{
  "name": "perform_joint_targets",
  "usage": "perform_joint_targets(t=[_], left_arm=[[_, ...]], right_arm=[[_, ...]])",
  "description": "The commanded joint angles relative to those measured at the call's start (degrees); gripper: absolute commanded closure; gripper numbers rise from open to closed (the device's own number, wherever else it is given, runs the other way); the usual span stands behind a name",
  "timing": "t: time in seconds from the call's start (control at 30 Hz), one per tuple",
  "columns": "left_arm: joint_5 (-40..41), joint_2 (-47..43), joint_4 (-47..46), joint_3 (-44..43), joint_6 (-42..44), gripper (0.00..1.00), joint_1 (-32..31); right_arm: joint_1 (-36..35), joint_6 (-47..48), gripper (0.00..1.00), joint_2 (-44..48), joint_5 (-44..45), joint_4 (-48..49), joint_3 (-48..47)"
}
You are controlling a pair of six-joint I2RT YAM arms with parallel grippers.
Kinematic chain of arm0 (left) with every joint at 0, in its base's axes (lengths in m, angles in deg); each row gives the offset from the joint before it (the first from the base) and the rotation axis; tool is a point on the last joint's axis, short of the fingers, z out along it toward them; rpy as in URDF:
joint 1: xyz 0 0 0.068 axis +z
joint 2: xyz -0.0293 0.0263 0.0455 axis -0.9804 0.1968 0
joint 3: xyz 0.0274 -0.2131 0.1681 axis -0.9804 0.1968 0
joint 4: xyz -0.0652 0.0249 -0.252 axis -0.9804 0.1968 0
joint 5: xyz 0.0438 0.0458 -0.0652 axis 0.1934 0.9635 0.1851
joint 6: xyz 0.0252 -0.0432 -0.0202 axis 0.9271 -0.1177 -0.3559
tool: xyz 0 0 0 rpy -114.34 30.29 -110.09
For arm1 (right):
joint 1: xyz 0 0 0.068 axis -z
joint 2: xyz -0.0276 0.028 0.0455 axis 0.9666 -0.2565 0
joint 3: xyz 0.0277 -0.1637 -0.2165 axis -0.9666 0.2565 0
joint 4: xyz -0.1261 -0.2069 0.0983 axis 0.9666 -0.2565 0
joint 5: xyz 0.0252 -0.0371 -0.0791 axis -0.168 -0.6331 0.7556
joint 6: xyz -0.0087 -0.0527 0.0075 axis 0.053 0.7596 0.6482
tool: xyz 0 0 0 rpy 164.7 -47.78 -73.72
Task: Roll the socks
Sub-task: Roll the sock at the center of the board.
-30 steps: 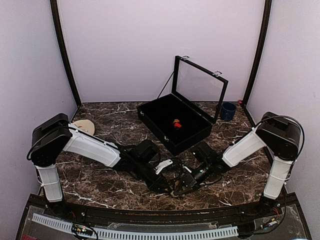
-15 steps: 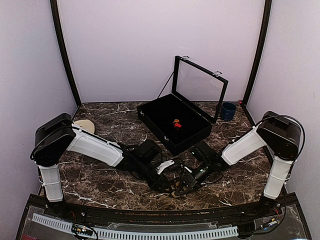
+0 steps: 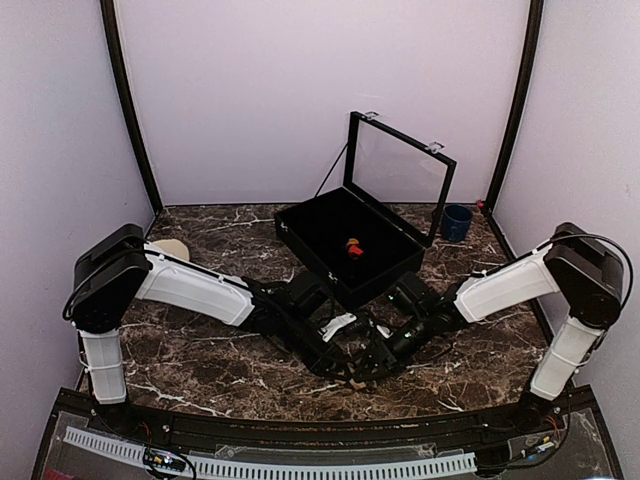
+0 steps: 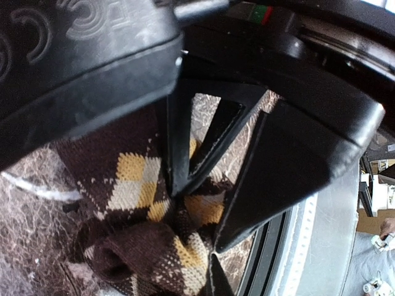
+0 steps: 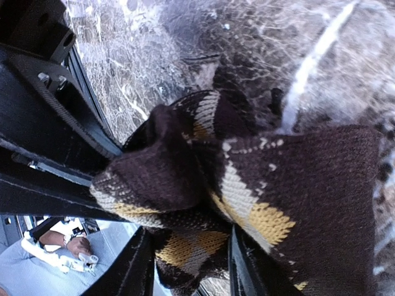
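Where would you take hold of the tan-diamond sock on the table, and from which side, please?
Probably the bunched end of the sock, pinched across its width from above. That end is gathered into a raised lump, giving the gripper bulk to close on, while the rest lies flat against the table and offers little edge.

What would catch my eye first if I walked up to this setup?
The left arm and right arm meet low at the near middle of the marble table, their fingers crowded over a bunched dark sock with tan diamonds. Behind them stands an open black case, its glass lid up, with a small red-orange bundle inside.
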Motion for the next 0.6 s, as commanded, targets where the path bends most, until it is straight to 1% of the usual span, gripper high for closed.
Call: perform_joint_targets(t=[0.0, 0.17, 0.43, 0.53, 0.57], left_arm=[[-0.1, 2.2, 7.8, -1.3, -1.8, 1.00, -0.1], [-2.0, 3.6, 8.5, -1.8, -2.3, 1.00, 0.2], [-3.6, 5.1, 8.9, -1.6, -2.3, 1.00, 0.6], [-3.8, 5.0, 9.0, -1.3, -2.2, 1.00, 0.9], [-3.9, 5.0, 9.1, -1.4, -2.2, 1.00, 0.9]], right_arm=[[0.3, 0.1, 0.60, 2.0, 7.0, 0.4, 2.2], [0.4, -2.9, 0.57, 3.8, 9.3, 2.3, 4.5], [0.9, -9.4, 0.55, 5.9, 8.4, 9.7, 8.9], [0.9, -9.7, 0.54, 6.0, 9.2, 9.3, 8.8], [0.9, -9.5, 0.54, 7.6, 9.5, 8.6, 8.8]])
